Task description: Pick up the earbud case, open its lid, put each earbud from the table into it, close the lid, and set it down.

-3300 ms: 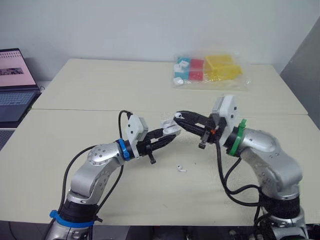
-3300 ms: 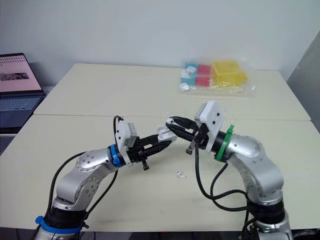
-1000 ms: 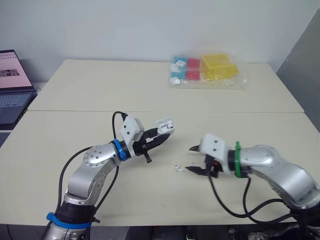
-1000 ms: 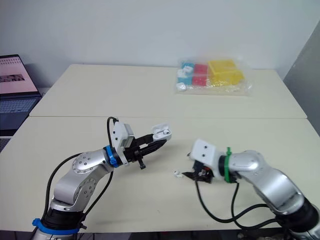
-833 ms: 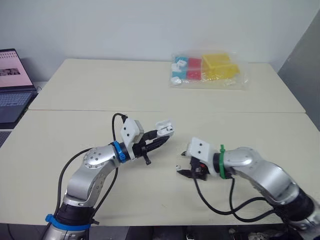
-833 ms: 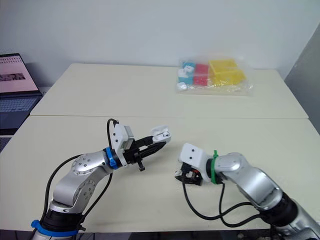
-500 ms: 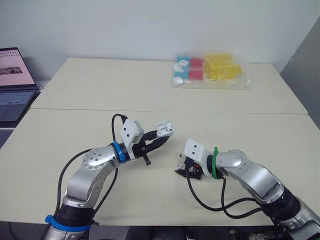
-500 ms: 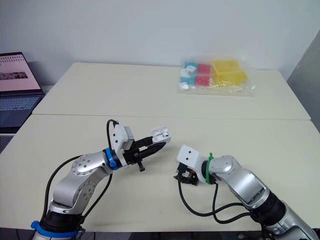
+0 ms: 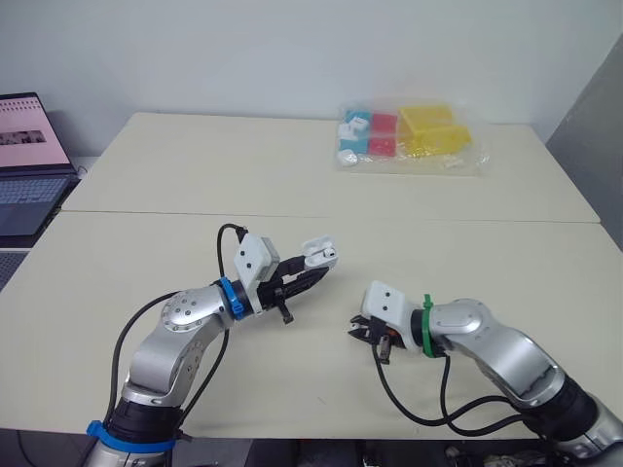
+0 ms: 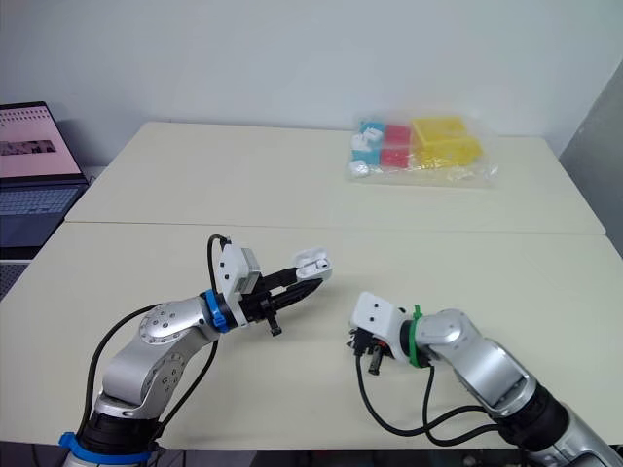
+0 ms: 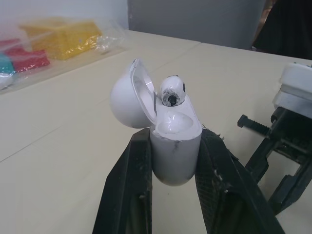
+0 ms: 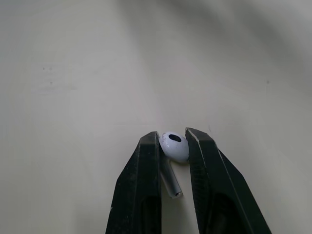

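While raised above the table [image 9: 195, 175], grips the earbud case [image 11: 175, 156] in the left gripper [image 9: 319, 267], black fingers [image 11: 139, 165] pressed to either side of its lower body; holds it upright, with the lid [image 11: 127, 100] swung back and open; shows one earbud [image 11: 171, 90] seated in one well of the case, head poking above the rim, beside a second, hollow well; lower and to the robot's right, pinches the second earbud [image 12: 175, 146] by its head in the right gripper [image 12: 173, 136], narrowed tight onto it, stem lying between the fingers; sits close down at the table surface there, though cannot tell whether touching it; leaves the two grippers near each other but apart; farther back on the table, has a clear bag of coloured blocks [image 9: 404, 136]; off beyond the table's left edge, an open laptop [image 9: 29, 165].
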`<action>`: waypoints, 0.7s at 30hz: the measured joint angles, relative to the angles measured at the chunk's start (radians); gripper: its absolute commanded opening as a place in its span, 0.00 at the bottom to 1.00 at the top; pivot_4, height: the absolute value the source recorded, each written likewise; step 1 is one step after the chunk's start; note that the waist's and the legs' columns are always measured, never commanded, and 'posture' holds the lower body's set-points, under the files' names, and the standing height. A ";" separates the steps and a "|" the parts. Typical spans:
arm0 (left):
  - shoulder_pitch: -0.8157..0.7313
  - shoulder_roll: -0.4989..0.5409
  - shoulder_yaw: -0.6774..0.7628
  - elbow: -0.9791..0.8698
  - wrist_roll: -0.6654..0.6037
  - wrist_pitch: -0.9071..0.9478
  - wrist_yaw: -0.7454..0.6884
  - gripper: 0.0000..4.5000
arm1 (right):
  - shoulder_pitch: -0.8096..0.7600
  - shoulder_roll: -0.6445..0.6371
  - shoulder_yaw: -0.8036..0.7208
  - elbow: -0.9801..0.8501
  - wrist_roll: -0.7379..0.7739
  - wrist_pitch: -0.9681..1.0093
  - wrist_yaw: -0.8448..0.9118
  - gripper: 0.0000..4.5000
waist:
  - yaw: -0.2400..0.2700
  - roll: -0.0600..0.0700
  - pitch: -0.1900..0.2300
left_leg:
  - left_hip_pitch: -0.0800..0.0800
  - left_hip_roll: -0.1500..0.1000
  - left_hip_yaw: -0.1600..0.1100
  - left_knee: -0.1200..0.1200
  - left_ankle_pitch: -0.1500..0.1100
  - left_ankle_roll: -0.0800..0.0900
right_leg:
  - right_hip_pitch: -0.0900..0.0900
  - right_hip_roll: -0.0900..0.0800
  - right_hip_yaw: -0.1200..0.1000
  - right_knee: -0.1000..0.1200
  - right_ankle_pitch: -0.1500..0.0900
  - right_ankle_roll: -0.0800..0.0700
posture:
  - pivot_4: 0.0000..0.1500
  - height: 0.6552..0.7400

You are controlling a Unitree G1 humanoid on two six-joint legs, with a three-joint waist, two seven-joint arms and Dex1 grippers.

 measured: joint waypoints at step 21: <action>0.089 0.045 0.004 -0.095 -0.017 0.047 0.004 0.18 | 0.219 -0.553 -0.216 0.113 -0.047 -0.382 0.449 0.09 | 0.000 0.000 0.000 | 0.001 0.000 0.002 0.000 0.000 0.000 | 0.001 -0.003 0.001 -0.001 0.001 0.003 | 1.00 1.00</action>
